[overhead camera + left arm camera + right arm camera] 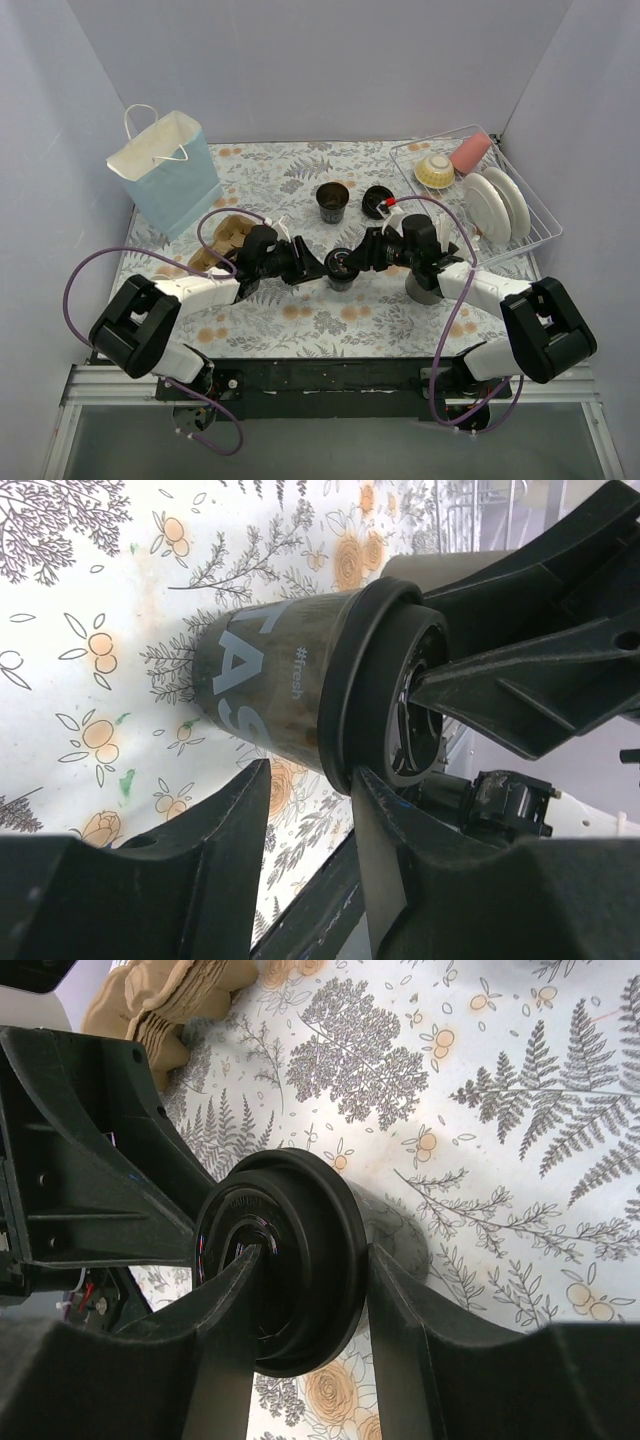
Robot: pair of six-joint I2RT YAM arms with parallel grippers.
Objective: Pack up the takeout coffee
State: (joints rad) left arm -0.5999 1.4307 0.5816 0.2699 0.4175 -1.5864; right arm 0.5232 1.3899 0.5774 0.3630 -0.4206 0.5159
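Right gripper (315,1258) narrow, pinched on the round black lid (310,1185) of a small black cup (262,690): 1 finger across the lid's sunken top, the other against its outer rim. Left gripper (310,772) partly spread, with nothing between its 2 fingers. Tips up against the same cup's side, 1 at the lid's rim, the other lower on the wall beside the white lettering. Impossible to tell whether those tips press or merely touch. Cup upright on the flowered tablecloth (290,175), near the middle of the table, between the 2 grippers, lid seated on top.

A 2nd black cup (332,200) farther back, upright, open, apart from both grippers. Just to its right, flat on the cloth, a loose black lid (375,203).

At back left, a light blue and white paper bag (168,175) with a cord handle, standing upright. In front of it, beside the left arm, a stack of brown cardboard (225,235). Under the right arm, a grey cylinder (424,288), mostly hidden. At back right, a white wire rack (535,238) holding a yellowish bowl (435,170), a pink tumbler (470,152) on its side and 2 white plates (492,205) on edge.
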